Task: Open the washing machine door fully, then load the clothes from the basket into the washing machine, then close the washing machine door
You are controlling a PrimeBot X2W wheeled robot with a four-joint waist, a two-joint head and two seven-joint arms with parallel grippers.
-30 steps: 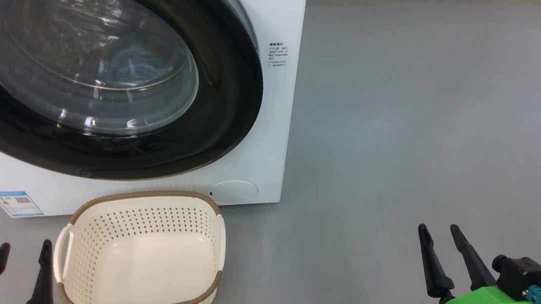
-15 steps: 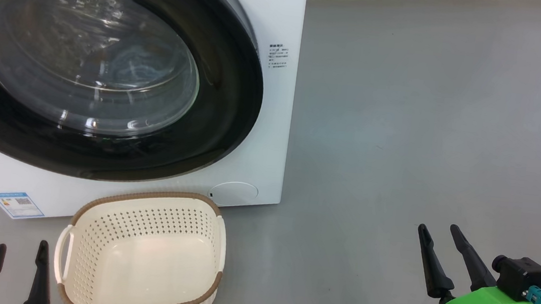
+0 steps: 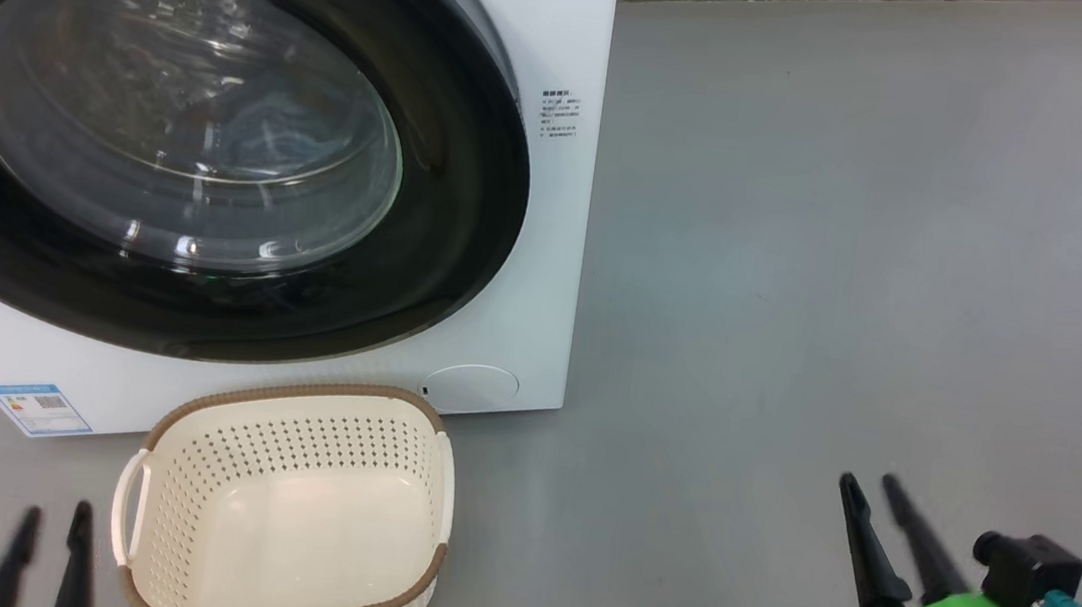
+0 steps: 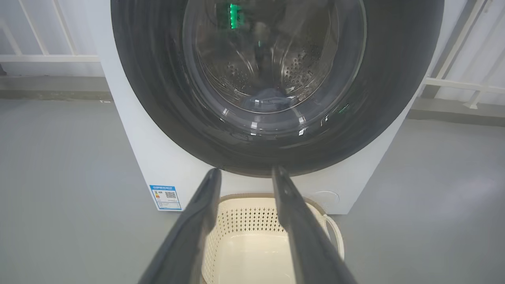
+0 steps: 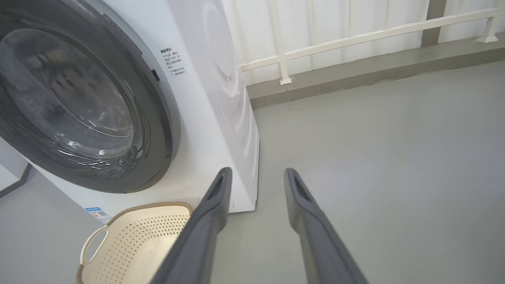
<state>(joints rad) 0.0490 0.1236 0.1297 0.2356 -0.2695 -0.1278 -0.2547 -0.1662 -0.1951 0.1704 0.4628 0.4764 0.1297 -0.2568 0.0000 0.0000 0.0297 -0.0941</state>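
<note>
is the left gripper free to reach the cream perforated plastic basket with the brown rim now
Likely yes: the left gripper, open and empty, sits beside the side handle of the cream perforated basket, with nothing between them.

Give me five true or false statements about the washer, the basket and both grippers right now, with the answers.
1. The washing machine door is shut. True.
2. The basket holds clothes. False: it is empty.
3. Light blue clothes show behind the door's glass. True.
4. The right gripper grips a basket handle. False: it hovers open over the grey floor, away from the basket.
5. The left gripper touches the door. False: it hangs open and empty, left of the basket.
</note>
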